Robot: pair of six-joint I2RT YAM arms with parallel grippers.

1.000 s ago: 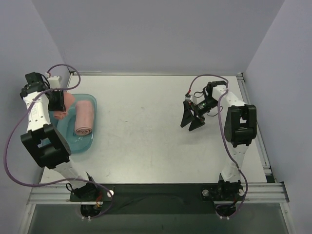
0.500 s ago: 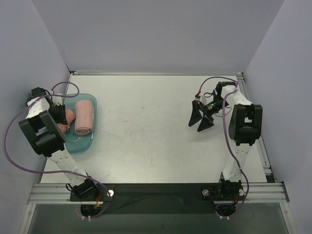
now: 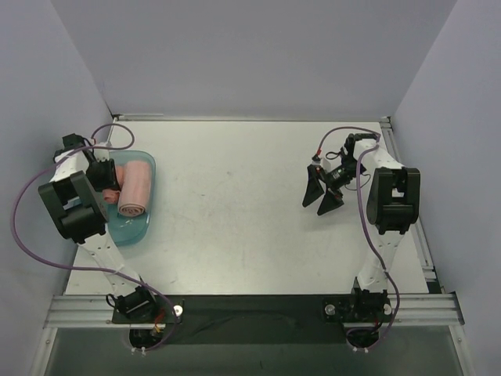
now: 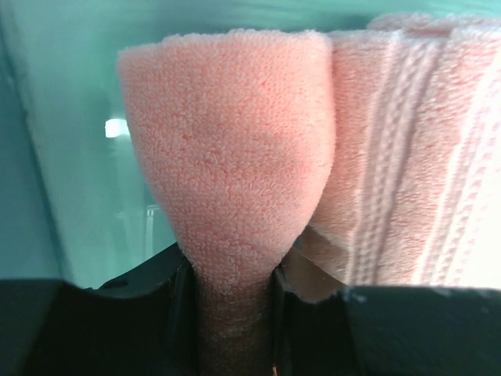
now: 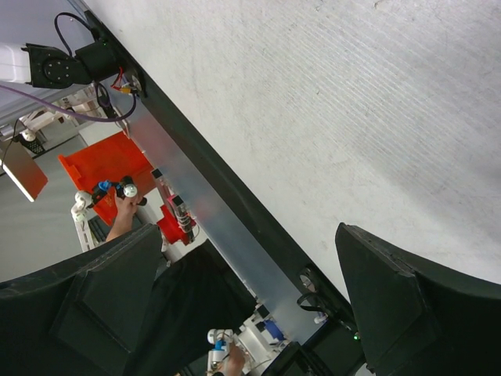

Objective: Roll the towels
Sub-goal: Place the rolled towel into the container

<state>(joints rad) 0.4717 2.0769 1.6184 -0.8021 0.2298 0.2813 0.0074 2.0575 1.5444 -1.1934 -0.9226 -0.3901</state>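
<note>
Left hand (image 4: 231,276) is pinching, jaws part-closed, a bunched salmon-pink soft fabric towel (image 4: 235,149) inside the translucent teal plastic tray (image 3: 129,231) at the worktop's (image 3: 235,204) left edge, touching a rolled salmon-pink towel cylinder (image 3: 135,188) lying far-to-near. Right hand (image 3: 322,192), gaping empty, is hovering well apart near the right edge, having drifted rightward and widened since earlier; the left grip is holding unchanged.

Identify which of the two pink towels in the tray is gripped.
The towel pinched by the left gripper, at the tray's left side; the rolled towel beside it lies free.
</note>
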